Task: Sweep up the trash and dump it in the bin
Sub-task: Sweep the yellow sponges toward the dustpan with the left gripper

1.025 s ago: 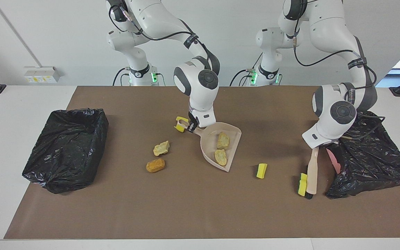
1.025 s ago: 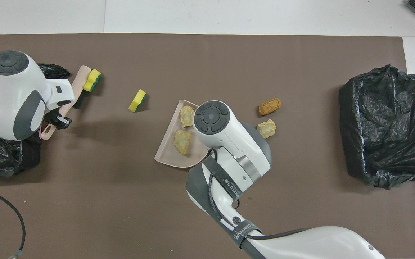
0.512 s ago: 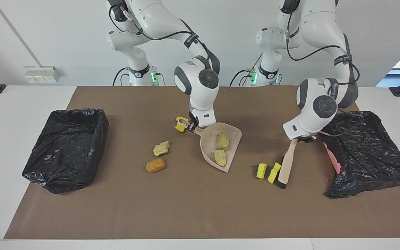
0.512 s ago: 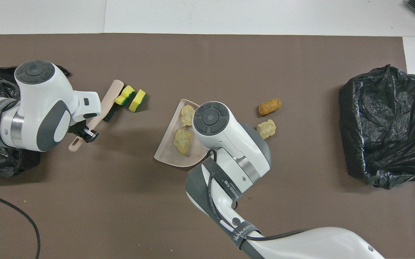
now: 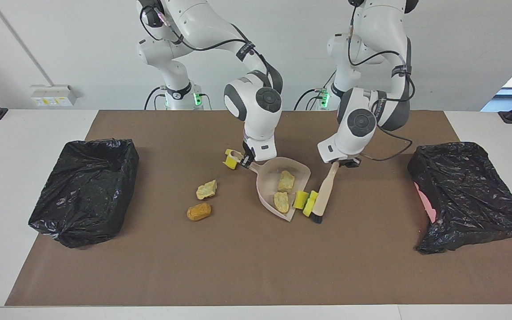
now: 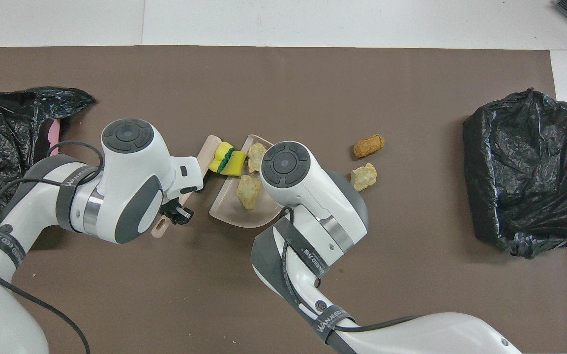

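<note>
- The right gripper (image 5: 247, 161) is clenched on the handle of the beige dustpan (image 5: 270, 172), which sits near the middle of the brown mat (image 5: 256, 266). In the facing view the pan's open mouth points toward about 4 o'clock.
- Two pale tan chunks (image 5: 286, 181) lie inside the dustpan, one nearer to the robots than the other.
- The left gripper (image 5: 343, 162) grasps the upper handle of the beige brush (image 5: 325, 193). The brush slants down to dark bristles that rest on the mat, just beside the pan's mouth.
- Two yellow sponge pieces (image 5: 304, 202) sit side by side, pressed between the brush head and the pan's lip. In the overhead view they lie right at the rim of the pan, at about its 11 o'clock; one seems partly over the edge.
- A small yellow scrap (image 5: 229, 160) lies at the right gripper's 9 o'clock in the facing view, just beside the pan handle. Whether it touches the handle cannot be told.
- A loose tan chunk (image 5: 206, 190) and an orange-brown lump (image 5: 199, 211) lie on the mat at the dustpan's 9 o'clock in the facing view, close together and apart from the pan.
- One black-lined bin (image 5: 85, 191) stands at the mat's 9 o'clock end in the facing view.
- A second black-lined bin (image 5: 469, 195) stands at the 3 o'clock end, with something pink (image 5: 425, 203) showing at its edge.
</note>
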Controlling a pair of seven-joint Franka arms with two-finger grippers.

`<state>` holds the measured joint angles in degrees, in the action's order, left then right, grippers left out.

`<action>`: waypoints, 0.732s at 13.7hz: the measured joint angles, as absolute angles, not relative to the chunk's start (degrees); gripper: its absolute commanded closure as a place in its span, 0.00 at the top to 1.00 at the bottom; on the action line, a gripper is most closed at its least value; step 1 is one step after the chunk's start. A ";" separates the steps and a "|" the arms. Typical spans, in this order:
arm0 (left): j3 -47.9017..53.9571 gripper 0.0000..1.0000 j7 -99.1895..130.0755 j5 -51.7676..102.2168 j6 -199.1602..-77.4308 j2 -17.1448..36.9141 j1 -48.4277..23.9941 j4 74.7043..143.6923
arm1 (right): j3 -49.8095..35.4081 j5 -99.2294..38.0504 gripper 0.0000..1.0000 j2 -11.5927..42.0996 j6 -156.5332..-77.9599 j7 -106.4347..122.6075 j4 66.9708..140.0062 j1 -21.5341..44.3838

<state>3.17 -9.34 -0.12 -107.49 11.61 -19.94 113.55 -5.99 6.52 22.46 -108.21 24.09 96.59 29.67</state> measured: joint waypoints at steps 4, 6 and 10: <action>3.24 0.00 -4.11 2.78 -106.63 9.93 -24.76 114.11 | -5.99 6.52 0.00 22.46 -108.21 24.09 96.61 29.67; 3.19 0.00 -3.09 2.98 -104.19 8.02 -25.25 114.10 | -5.99 6.52 0.00 22.46 -108.21 24.09 96.61 29.67; 3.18 0.00 6.56 3.11 -97.59 4.33 -27.65 114.29 | -5.99 6.52 0.00 22.45 -108.21 24.09 96.62 29.67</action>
